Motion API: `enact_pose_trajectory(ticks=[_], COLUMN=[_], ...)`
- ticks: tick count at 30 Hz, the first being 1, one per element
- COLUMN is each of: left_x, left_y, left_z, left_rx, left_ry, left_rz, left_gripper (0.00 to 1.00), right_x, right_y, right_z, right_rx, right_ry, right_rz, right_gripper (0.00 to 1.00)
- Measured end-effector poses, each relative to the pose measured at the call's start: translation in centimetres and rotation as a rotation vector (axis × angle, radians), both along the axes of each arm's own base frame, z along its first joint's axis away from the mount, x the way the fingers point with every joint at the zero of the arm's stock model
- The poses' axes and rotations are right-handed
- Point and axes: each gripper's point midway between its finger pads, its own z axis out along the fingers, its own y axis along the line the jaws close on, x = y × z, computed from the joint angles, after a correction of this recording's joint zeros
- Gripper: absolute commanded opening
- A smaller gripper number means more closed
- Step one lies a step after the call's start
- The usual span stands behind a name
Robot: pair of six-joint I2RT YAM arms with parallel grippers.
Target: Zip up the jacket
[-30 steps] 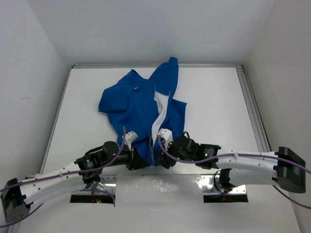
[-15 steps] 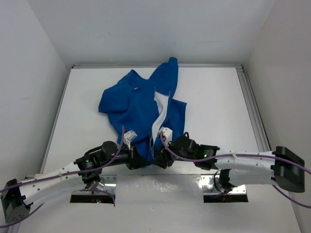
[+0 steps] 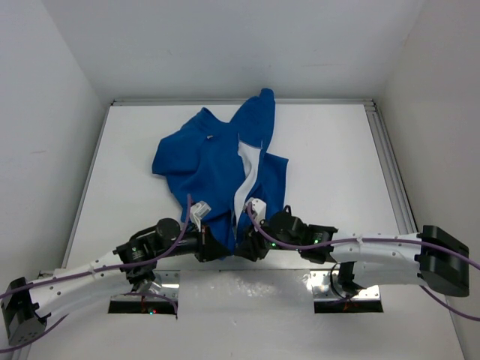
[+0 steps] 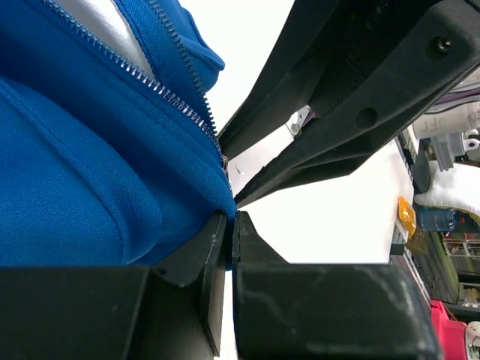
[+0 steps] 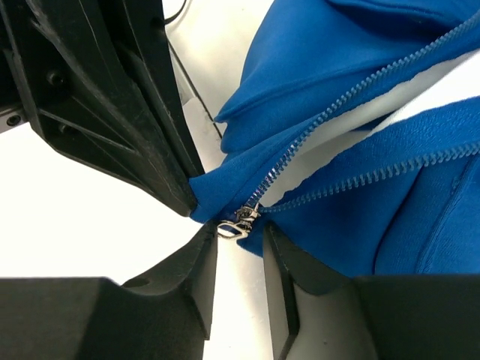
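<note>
Right now the royal-blue fleece jacket (image 3: 214, 161) lies crumpled and open-fronted on the white table (image 3: 337, 165), hem toward the arms, collar end far, with pale lining showing between the two front edges. The pale silvery zipper (image 5: 341, 105) is undone along almost its whole length, and the two tooth rows meet only at the bottom. The left gripper (image 4: 231, 225) has its jaws pressed together on the bottom hem corner just beside the zipper base, likely to anchor the cloth so it does not ride up. The right gripper (image 5: 238, 240) sits opposite, nearly touching the left one, jaws slightly spread on either side of the small silver metal zipper pull (image 5: 238, 223), not visibly clamped on it. Judged step: grasping the pull, zipping not yet begun. A slip off the tiny pull is the risk.
</note>
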Motion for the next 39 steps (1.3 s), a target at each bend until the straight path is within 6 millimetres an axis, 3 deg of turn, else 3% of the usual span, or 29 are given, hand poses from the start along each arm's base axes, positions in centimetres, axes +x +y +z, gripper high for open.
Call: enact_pose_trajectory(ticks=[7, 11, 13, 17, 24, 30, 36, 39], left_x=[0.0, 0.0, -0.1, -0.1, -0.1, -0.2, -0.1, -0.1], left_y=[0.0, 0.0, 0.0, 0.1, 0.0, 0.1, 0.1, 0.0], left_z=[-0.1, 0.0, -0.1, -0.1, -0.1, -0.4, -0.3, -0.8], left_rx=[0.0, -0.001, -0.001, -0.005, -0.007, 0.0, -0.003, 0.012], left_ry=[0.004, 0.004, 0.004, 0.007, 0.009, 0.014, 0.019, 0.035], left_rz=[0.001, 0.0, -0.001, 0.001, 0.001, -0.002, 0.009, 0.012], left_gripper=[0.0, 0.0, 0.0, 0.0, 0.0, 0.0, 0.0, 0.0], right_x=[-0.3, -0.3, -0.4, -0.4, -0.1, 0.3, -1.6, -3.0], right_y=[0.0, 0.0, -0.1, -0.3, -0.3, -0.6, -1.5, -1.0], right_z=[-0.1, -0.1, -0.3, 0.0, 3.1, 3.3, 1.0, 1.7], right_rx=[0.011, 0.012, 0.009, 0.013, 0.123, 0.124, -0.067, -0.17], right_ry=[0.02, 0.024, 0.029, 0.032, 0.013, 0.01, -0.097, -0.266], right_rz=[0.002, 0.001, -0.001, -0.011, -0.044, -0.075, 0.0, 0.066], right_gripper=[0.23, 0.04, 0.0, 0.0, 0.0, 0.0, 0.19, 0.32])
